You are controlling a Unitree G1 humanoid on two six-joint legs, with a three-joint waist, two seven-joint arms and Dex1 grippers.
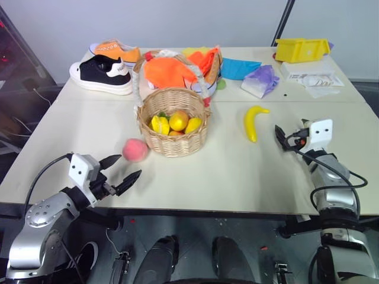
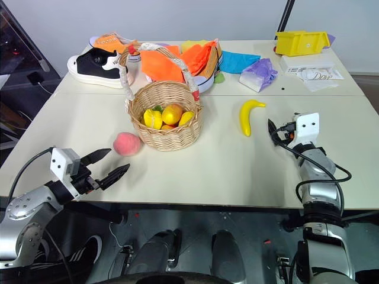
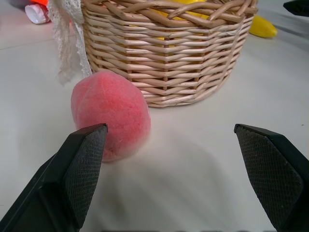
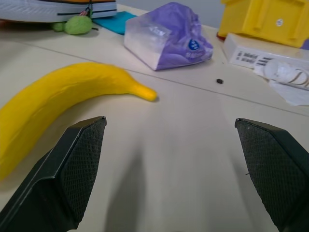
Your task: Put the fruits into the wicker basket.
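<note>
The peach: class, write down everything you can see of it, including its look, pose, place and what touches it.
The peach is round, pink-red with a matte, fuzzy-looking skin, paler on one side. It rests whole on the pale table, just to the left of the wicker basket, close to its woven wall; whether they touch cannot be told. The open left gripper sits just short of it, not touching.

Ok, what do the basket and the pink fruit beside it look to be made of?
The round tan woven basket looks like natural wicker: interlaced matte canes, with white lace hanging from the handle's end. The round pink-red peach has a fuzzy, matte, uniformly coloured surface, more like foam or flocked plastic than real fruit, though the look alone does not settle that.
</note>
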